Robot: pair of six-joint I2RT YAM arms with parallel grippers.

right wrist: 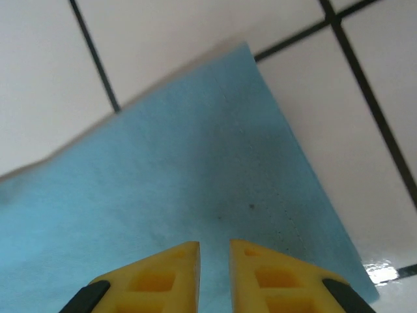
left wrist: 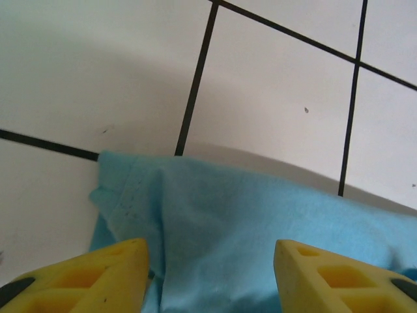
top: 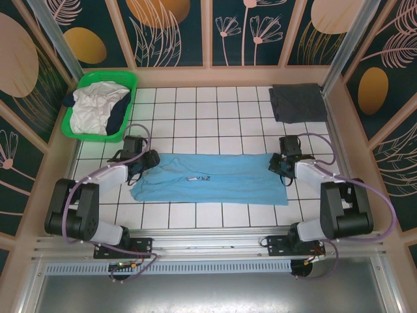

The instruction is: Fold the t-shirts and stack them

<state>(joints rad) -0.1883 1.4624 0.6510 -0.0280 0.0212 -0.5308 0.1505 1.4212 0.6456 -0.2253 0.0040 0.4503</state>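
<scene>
From above, the blue tee [top: 208,177] is lying between the two pincers as a long band across the table [top: 195,104], folded lengthwise by the look of it. The left pincer [top: 151,158] is sitting at its one end and the right pincer [top: 277,164] at the other, each over a far corner. Well beyond the right pincer, a grey tee [top: 298,102] is resting folded at the table's far edge. Beyond the left pincer, the basket [top: 107,75] is holding a white tee [top: 91,111] and a navy tee [top: 117,119], both crumpled.

At the left wrist, the left pincer [left wrist: 210,251] is standing with its fingers [left wrist: 111,267] well apart. The blue tee [left wrist: 221,208] is lying flat under and just ahead of them, its corner off to one side.

At the right wrist, the right pincer [right wrist: 214,251] is showing a narrow gap between its fingers, clamping nothing. The blue tee [right wrist: 195,163] is spreading out ahead of it, flat on the tiles.

As a judgement, the task is partly done. One tee is looking finished and the blue one is midway, needing its crosswise folds and stacking – and the basket's two are not yet started.
</scene>
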